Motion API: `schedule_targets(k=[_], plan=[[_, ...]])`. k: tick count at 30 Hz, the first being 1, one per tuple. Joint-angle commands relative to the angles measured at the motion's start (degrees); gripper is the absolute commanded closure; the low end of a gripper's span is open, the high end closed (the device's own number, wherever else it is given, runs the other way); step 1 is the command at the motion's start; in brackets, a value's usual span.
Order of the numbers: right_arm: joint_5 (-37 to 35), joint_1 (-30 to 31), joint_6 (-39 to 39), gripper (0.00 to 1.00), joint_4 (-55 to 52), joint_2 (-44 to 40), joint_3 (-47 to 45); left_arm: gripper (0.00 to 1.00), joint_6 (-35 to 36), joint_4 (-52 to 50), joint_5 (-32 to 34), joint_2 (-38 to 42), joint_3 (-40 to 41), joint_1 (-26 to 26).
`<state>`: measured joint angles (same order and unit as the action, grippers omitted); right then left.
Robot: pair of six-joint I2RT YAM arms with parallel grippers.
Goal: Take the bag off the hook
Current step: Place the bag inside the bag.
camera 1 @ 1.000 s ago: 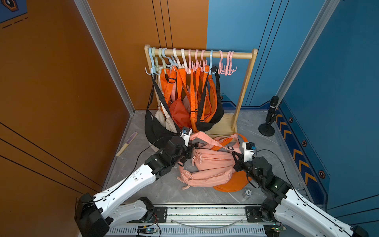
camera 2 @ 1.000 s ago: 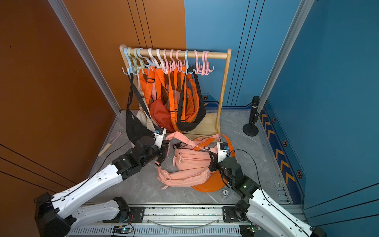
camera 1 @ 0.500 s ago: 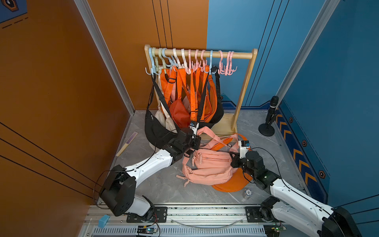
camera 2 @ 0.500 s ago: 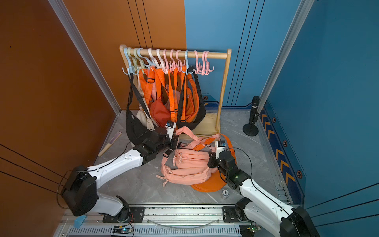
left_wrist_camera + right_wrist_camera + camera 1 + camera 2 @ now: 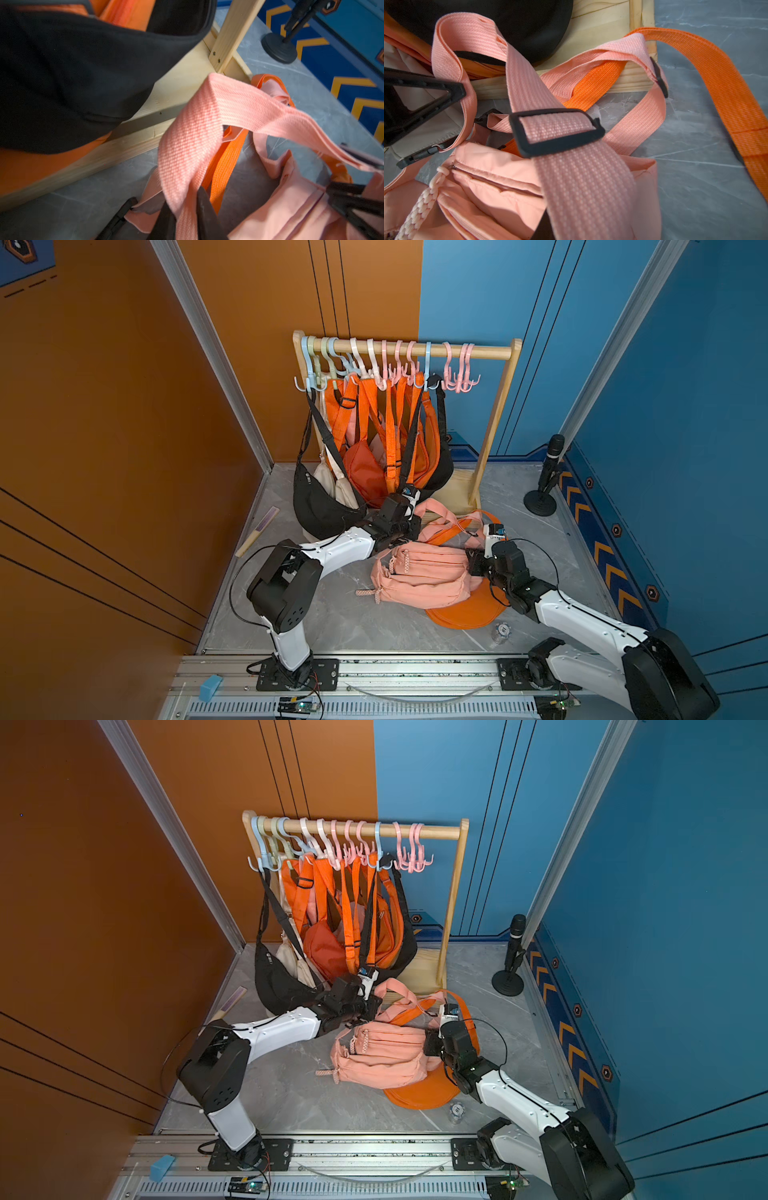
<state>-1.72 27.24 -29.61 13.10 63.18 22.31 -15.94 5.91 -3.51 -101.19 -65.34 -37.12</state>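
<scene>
Top views, both: the pink bag (image 5: 419,576) is off the rack (image 5: 478,351) and lies on the table (image 5: 332,626), at 6 o'clock of the rack base, partly over an orange bag (image 5: 465,614). The left gripper (image 5: 405,531) sits at the pink bag's 11 o'clock, against the strap (image 5: 440,510). The right gripper (image 5: 471,562) sits at its 3 o'clock. Jaw width cannot be made out here. Empty pink hooks (image 5: 457,377) hang at the bag's 1 o'clock. A black bag (image 5: 320,506) hangs at its 10 o'clock, close to the left arm.

Left wrist view: the strap passes between the left jaws, which stand narrowly apart. Whether they pinch it cannot be told. An orange strap (image 5: 224,166) crosses beneath.

Right wrist view: the strap covers most of the right jaws, which stand narrowly apart.

Hazards, as judged:
- A strap caught on either jaw during withdrawal would drag the bag.
- The crossed orange strap could follow.
- The left arm could brush the black bag off its hook.

Markings: no brand or writing is legible in any view.
</scene>
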Motion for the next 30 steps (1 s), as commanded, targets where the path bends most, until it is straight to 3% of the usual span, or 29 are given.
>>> schedule_targets(k=[1,9,13,17,23,30], plan=[[-1.0,-0.3,-1.0,0.68,1.0,0.1,-1.1,0.63,-0.1,0.8,-2.2,-0.3,-0.5,-0.2],[-2.9,-0.4,-0.8,0.24,-2.8,-4.6,-1.9,0.44,-0.4,1.6,-2.7,3.4,2.8,-1.4],[-3.5,-0.4,0.1,0.12,-6.0,-8.6,-1.8,0.4,-0.5,2.4,-0.8,7.7,5.8,-1.8],[-3.6,-0.4,1.2,0.07,-9.6,-12.8,-0.6,0.29,-0.7,5.6,2.3,13.8,11.5,-1.9],[-2.6,-0.4,3.3,0.04,-14.8,-17.1,3.4,0.26,0.4,6.5,4.2,23.0,14.9,-1.0],[0.1,-0.4,3.9,0.03,-17.2,-19.4,5.8,0.27,0.0,-1.3,3.3,24.2,5.8,2.6]])
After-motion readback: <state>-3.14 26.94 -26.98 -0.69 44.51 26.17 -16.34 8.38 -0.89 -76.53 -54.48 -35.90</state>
